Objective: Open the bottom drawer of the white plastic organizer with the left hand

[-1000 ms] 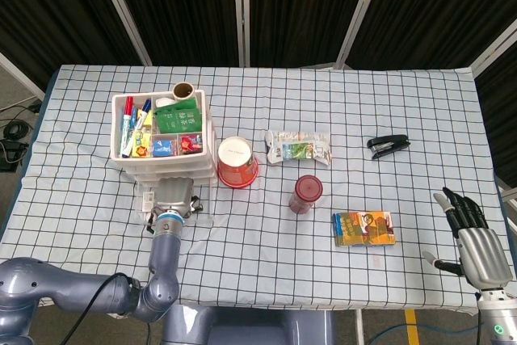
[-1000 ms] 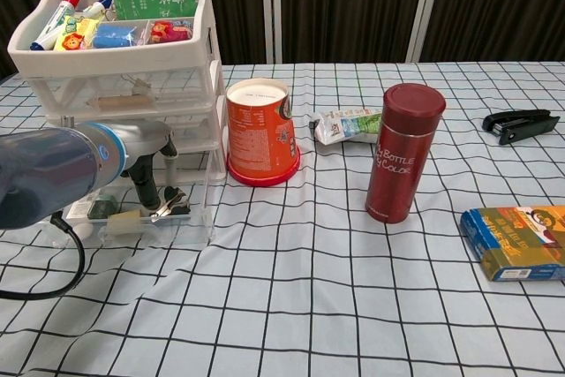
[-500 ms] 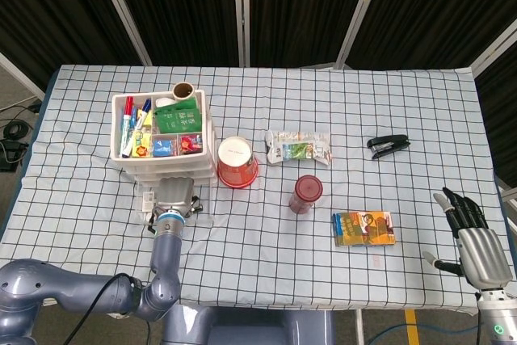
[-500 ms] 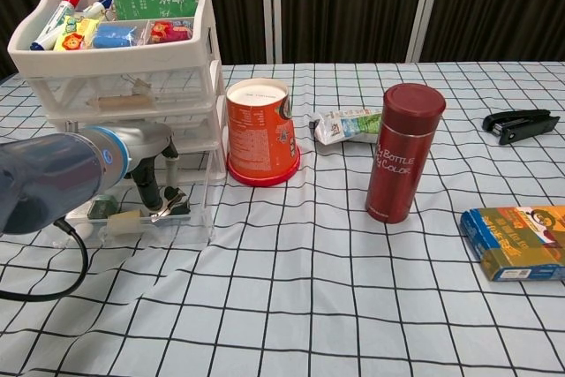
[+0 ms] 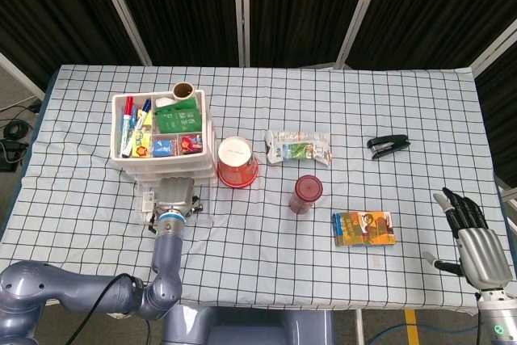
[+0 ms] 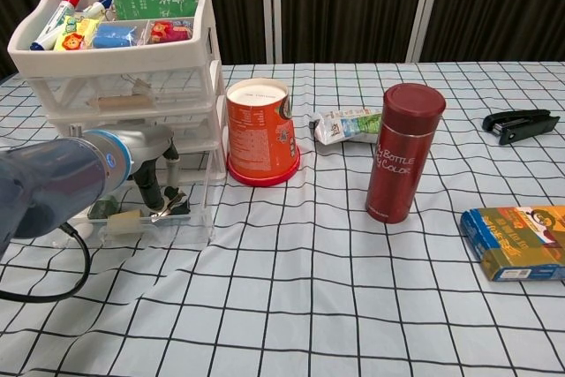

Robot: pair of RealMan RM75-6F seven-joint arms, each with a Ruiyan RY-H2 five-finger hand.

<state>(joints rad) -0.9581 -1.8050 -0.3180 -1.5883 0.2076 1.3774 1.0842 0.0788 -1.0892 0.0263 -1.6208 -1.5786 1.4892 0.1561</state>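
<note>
The white plastic organizer (image 5: 161, 131) (image 6: 115, 68) stands at the table's left, its top tray full of markers and packets. Its clear bottom drawer (image 5: 199, 201) (image 6: 154, 229) is pulled out toward me, with small items lying inside. My left hand (image 5: 176, 195) (image 6: 148, 165) sits over the open drawer. Its dark fingers (image 6: 146, 190) hook down into the drawer behind the front wall. My right hand (image 5: 468, 236) hangs at the table's front right edge, holding nothing, fingers apart; only the head view shows it.
An upturned red paper cup (image 5: 237, 161) (image 6: 260, 130) stands just right of the organizer. Further right are a dark red bottle (image 5: 307, 193) (image 6: 404, 152), a snack packet (image 5: 299, 147) (image 6: 346, 124), a black stapler (image 5: 388, 145) (image 6: 519, 124) and a colourful box (image 5: 364, 228) (image 6: 516, 240).
My left forearm has shifted slightly in the chest view. The hand, the open drawer and the right hand stay where they were.
</note>
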